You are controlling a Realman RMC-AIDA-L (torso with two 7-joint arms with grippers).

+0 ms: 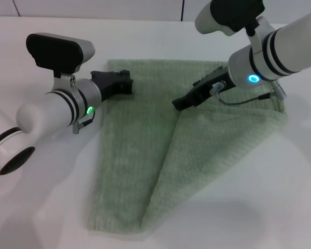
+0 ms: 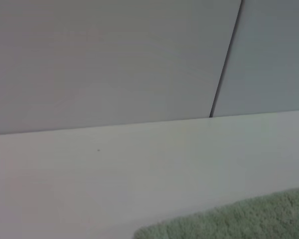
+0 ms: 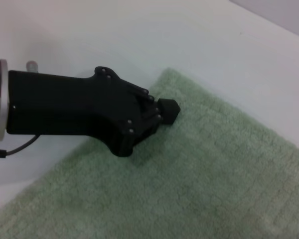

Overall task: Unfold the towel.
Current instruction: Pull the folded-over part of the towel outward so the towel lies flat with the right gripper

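Observation:
The pale green towel lies on the white table, with one layer folded diagonally over it from the right. That folded layer comes to a corner near the middle. My right gripper points down at this corner with its black fingers shut on the cloth. My left gripper rests at the towel's far left corner. In the right wrist view, the left gripper has its fingers shut together over the towel near its edge. The left wrist view shows only a strip of towel.
The white table surrounds the towel on all sides. A pale wall with a dark vertical seam stands behind the table's far edge. A grey cable loops under the right wrist.

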